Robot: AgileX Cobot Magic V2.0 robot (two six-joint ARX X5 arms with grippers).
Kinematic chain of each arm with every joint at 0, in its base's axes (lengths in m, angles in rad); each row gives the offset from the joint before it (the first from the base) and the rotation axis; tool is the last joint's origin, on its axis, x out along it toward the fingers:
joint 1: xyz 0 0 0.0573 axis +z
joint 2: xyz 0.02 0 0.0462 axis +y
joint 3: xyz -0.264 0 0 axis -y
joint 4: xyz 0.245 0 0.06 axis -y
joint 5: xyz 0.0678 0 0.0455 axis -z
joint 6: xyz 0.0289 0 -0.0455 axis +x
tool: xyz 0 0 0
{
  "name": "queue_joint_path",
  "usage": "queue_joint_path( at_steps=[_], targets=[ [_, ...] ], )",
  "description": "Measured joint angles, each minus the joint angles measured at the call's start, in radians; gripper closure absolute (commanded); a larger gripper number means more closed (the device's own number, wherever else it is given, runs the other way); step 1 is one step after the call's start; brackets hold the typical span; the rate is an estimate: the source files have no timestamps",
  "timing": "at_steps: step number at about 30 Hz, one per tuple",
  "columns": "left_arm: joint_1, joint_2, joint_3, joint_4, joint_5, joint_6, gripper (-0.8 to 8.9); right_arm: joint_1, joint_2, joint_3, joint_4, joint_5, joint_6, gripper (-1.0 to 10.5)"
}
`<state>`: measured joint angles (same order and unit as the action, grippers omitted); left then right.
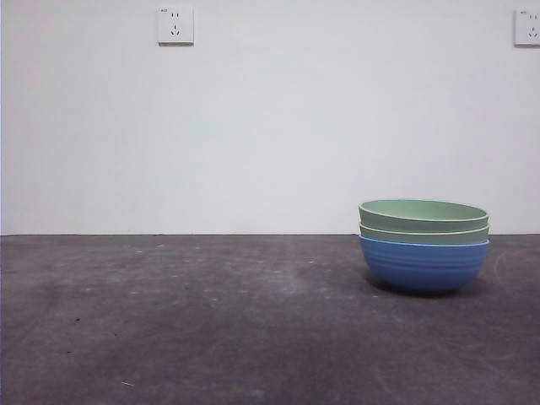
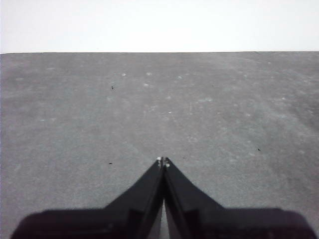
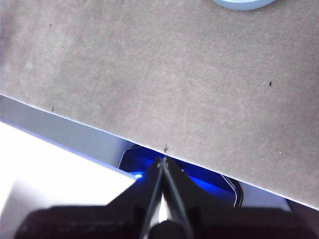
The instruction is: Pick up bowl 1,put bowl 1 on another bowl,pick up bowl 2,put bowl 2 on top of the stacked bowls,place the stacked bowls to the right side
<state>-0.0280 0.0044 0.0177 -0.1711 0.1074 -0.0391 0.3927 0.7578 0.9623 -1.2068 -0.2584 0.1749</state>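
Note:
The stacked bowls stand on the right side of the dark table in the front view: the blue bowl [image 1: 423, 266] at the bottom, a pale green bowl [image 1: 423, 234] nested in it and a second pale green bowl [image 1: 423, 214] on top. No arm shows in that view. My left gripper [image 2: 163, 161] is shut with nothing in it, over bare table. My right gripper [image 3: 162, 160] is shut and empty too, hanging over the table's edge [image 3: 75, 119]. A pale sliver of the blue bowl [image 3: 242, 3] shows far from it in the right wrist view.
A white wall with two sockets [image 1: 175, 25] rises behind the table [image 1: 211, 321]. In the right wrist view a device lit blue [image 3: 199, 181] sits just off the table's edge below the gripper.

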Motion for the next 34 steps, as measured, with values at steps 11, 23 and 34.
queue_joint_path(
  at_steps=[11, 23, 34],
  targets=[
    [0.0, 0.0, 0.0, 0.0, 0.0, -0.006, 8.17, -0.014, -0.018, -0.001, 0.006, 0.004, -0.013, 9.4],
    [0.0, 0.0, 0.0, -0.001, 0.0, -0.007, 8.17, -0.259, -0.398, -0.283, 0.655, 0.023, -0.158, 9.4],
    [0.0, 0.0, 0.0, -0.002, 0.0, -0.007, 8.17, -0.275, -0.659, -0.819, 1.044, 0.027, -0.14, 9.4]
  ],
)
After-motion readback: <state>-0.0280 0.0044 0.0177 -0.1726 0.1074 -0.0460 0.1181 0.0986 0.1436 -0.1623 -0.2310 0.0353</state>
